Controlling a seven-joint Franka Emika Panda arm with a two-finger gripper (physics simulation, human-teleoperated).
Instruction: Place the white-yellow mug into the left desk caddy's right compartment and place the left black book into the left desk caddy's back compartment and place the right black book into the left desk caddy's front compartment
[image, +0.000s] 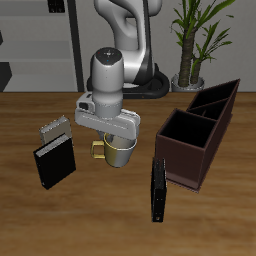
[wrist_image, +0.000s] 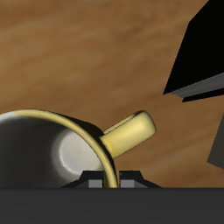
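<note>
Two black books stand upright on the table — one (image: 53, 163) beside a grey speckled notebook (image: 52, 128), the other (image: 158, 188) just before the left desk caddy (image: 198, 135). Between them the white-yellow mug (image: 117, 151) sits under the tool (image: 115, 140), whose fingers seem to straddle the rim — whether they pinch it I cannot tell.

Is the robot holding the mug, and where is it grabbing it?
It cannot be told for sure. The gripper sits right over the white-yellow mug, at its rim beside the handle.

Glossy grey-white arm (image: 118, 40), dark joints
</note>
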